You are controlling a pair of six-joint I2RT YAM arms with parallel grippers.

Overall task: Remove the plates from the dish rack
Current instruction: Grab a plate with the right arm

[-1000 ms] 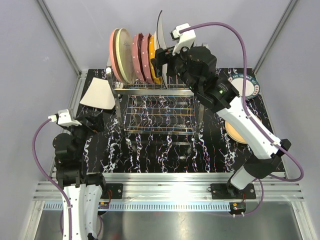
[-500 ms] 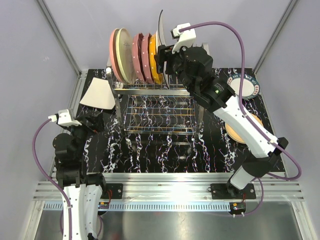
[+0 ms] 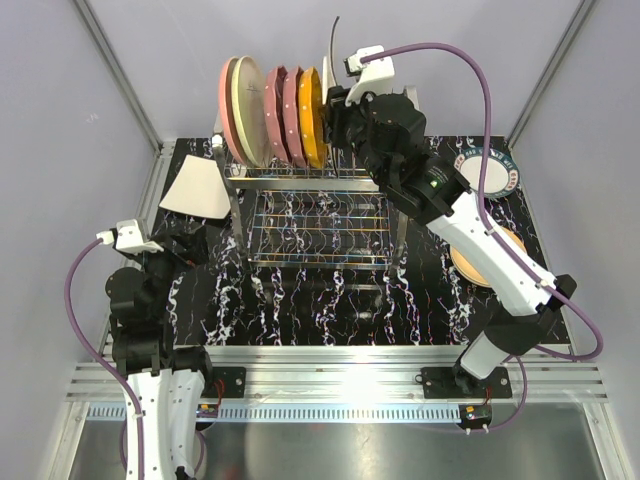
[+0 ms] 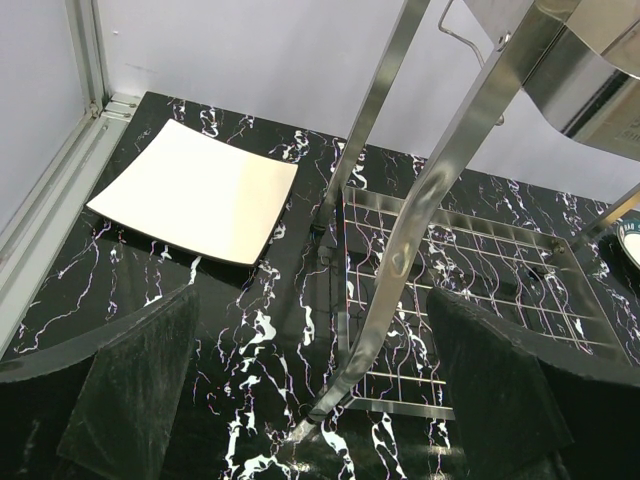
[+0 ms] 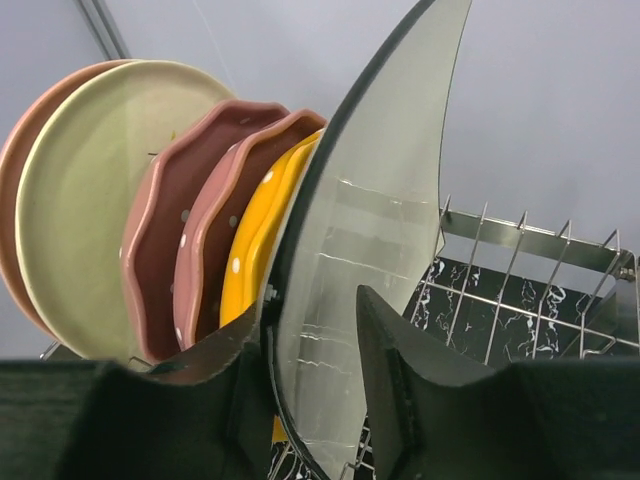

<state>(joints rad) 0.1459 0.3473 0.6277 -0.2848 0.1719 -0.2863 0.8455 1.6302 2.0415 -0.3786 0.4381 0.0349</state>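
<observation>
Your left gripper [image 4: 315, 380] hangs wide open by the table's [image 3: 300, 300] left edge. On the dish rack [image 3: 320, 225] at the far edge, your right gripper [image 5: 315, 330] straddles the grey plate [image 5: 370, 200]. Whether it grips, I cannot tell. Lifted loosely, the plate could slip onto the orange plate [image 5: 255, 230].

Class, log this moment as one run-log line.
left gripper: open, beside dish rack | right gripper: astride grey plate in rack, grip unclear | white square plate: on table

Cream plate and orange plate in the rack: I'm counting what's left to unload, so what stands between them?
Two maroon white-dotted plates stand upright between the cream plate and the orange plate, shown best in the right wrist view.
</observation>
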